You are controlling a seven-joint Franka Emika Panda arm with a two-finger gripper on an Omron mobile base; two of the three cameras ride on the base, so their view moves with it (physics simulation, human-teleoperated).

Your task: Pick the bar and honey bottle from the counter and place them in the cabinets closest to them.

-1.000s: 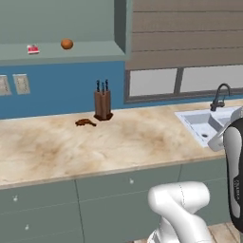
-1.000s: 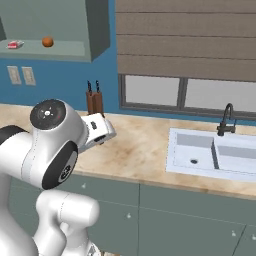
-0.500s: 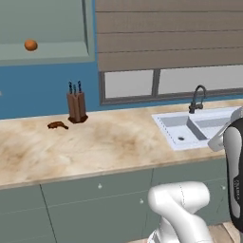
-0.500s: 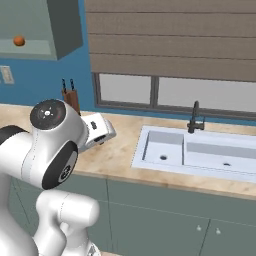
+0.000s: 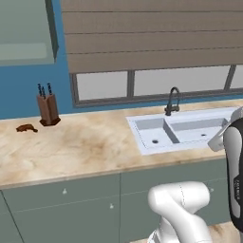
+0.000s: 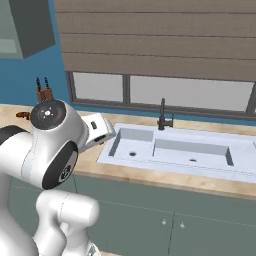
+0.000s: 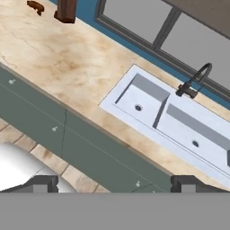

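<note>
The beige marbled counter [image 5: 85, 142] runs across the left base view over grey-green drawers, and it also crosses the hand view [image 7: 54, 54]. The grey-green wall cabinet [image 5: 26, 33] hangs at the upper left, its door edge at the top left of the right base view [image 6: 30, 27]. My gripper [image 7: 116, 183] hovers in front of the counter, open, with nothing between its dark fingertips [image 7: 45, 182]. The honey bottle and the bar are out of view.
A white double sink [image 5: 182, 133] with a black faucet [image 5: 173, 100] is set in the counter's right part. A knife block [image 5: 47, 108] and a small brown object [image 5: 26, 128] stand at the far left. A window with blinds [image 5: 152, 47] spans the wall.
The whole scene has slid left in both base views, so the base has driven right. The sink has moved toward the middle; the orange ball on the cabinet shelf has gone from view.
</note>
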